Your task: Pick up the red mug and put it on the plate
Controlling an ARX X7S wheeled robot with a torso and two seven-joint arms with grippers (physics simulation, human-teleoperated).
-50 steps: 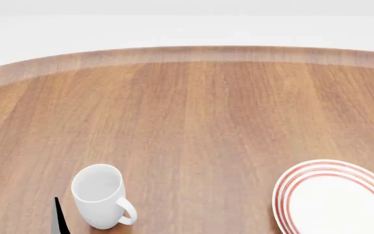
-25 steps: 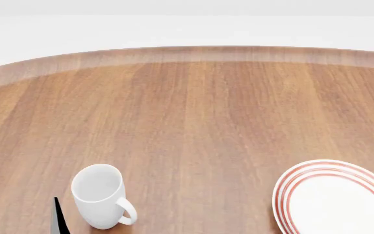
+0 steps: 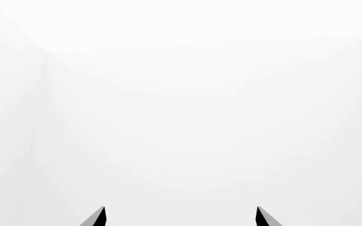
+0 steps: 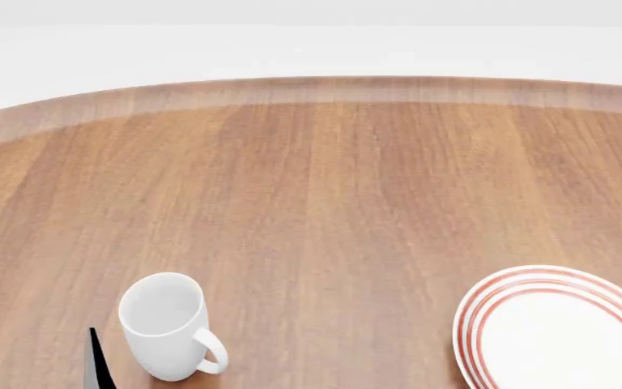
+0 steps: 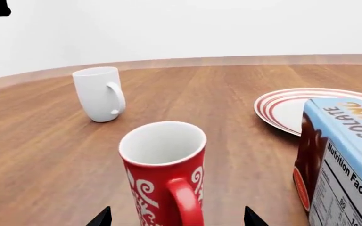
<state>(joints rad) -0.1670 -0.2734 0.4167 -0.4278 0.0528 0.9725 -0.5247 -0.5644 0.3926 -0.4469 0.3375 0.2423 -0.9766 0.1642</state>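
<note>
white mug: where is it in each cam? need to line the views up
Head view: white mug at lower left, upright, handle facing the camera.
Right wrist view: white mug stands beyond the red mug.
Left wrist view: not in it, only blank white.
Shared landmark: the plate.

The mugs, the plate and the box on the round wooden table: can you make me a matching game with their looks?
Things:
1. tall red ceramic mug
2. plain white ceramic mug
3. round white plate
4. cardboard box

Looks:
A. red rings around the rim
B. blue top, the word CHOCOLATE, a nutrition label
C. white swirl pattern outside, white inside
D. white all over, with a handle

Pairs: 1-C, 2-D, 3-A, 4-B
</note>
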